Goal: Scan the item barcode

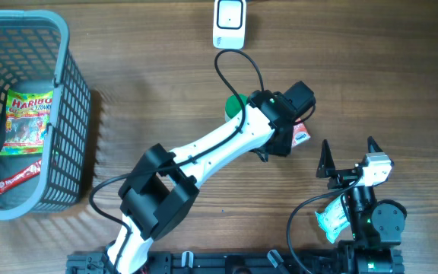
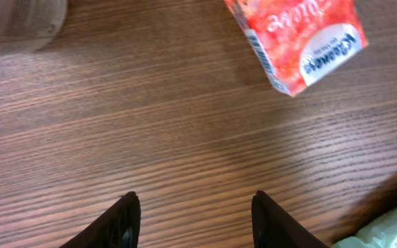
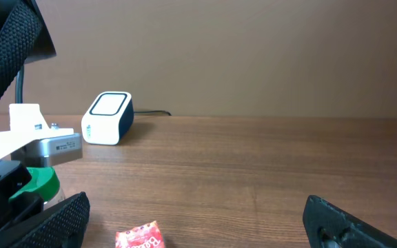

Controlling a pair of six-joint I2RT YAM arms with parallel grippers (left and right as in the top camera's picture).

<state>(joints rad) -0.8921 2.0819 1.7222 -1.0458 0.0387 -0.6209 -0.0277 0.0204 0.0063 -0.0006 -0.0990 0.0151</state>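
Two robot arms are reaching over a wooden table [image 1: 166, 91]. One, the left arm, is stretching out to the middle, and its left gripper [image 2: 195, 196] is hanging with its fingers apart, holding nothing, with only bare wood showing between them. Just beyond those fingers, a red and white carton [image 2: 302, 41] is lying flat on the table, a barcode showing along one side. A white scanner [image 1: 229, 23] is sitting at the far edge, well apart from the carton. A green-lidded jar [image 1: 234, 105] is standing beside the left arm. The right gripper [image 1: 348, 144] is waiting near the carton, spread wide and empty, with a pale green packet [image 1: 331, 221] lying by its base. At far left, a grey basket [image 1: 74, 114] is holding a Haribo bag [image 1: 29, 122] and a red bar [image 1: 17, 176].
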